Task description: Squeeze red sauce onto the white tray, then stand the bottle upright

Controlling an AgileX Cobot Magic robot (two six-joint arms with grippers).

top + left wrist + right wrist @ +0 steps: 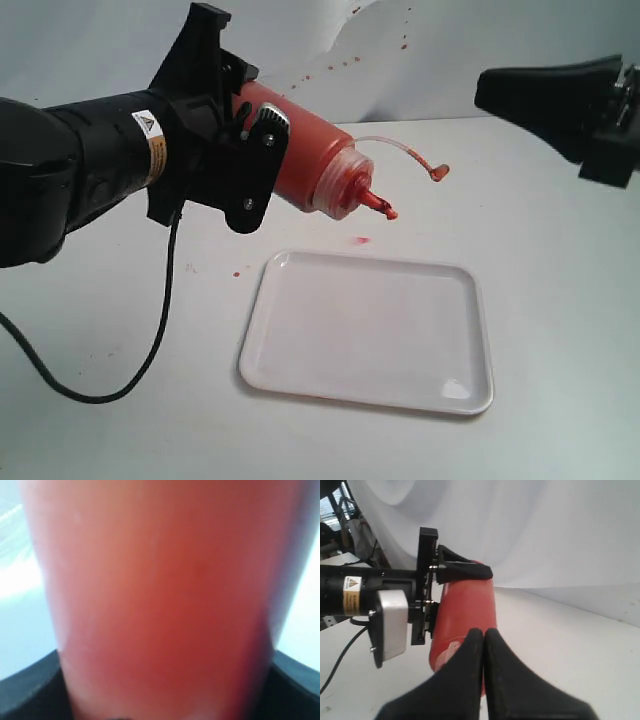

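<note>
Bottle [305, 165], orange-red and translucent, hangs left of centre in the exterior view, clear of the table and tilted with its cap toward the lower right. Its red-stained nozzle [375, 203] ends just above the upper edge of the white tray [370, 335] in the picture, with a bead of red sauce [390, 213] at the tip. The tip cap [438, 173] dangles on a thin strap to the right. The left gripper [250, 140] clamps the bottle's body, jaws spread wide around it, its arm entering from the left edge. In the left wrist view the bottle fills the frame, blurred. The tray lies flat on the table [560, 300] at lower centre. A small red smear [362, 241] marks the table between nozzle and tray. The right gripper [483, 636] hovers at the upper right, well apart from the bottle, jaws pressed together on nothing. A black cable [100, 392] loops at lower left.
</note>
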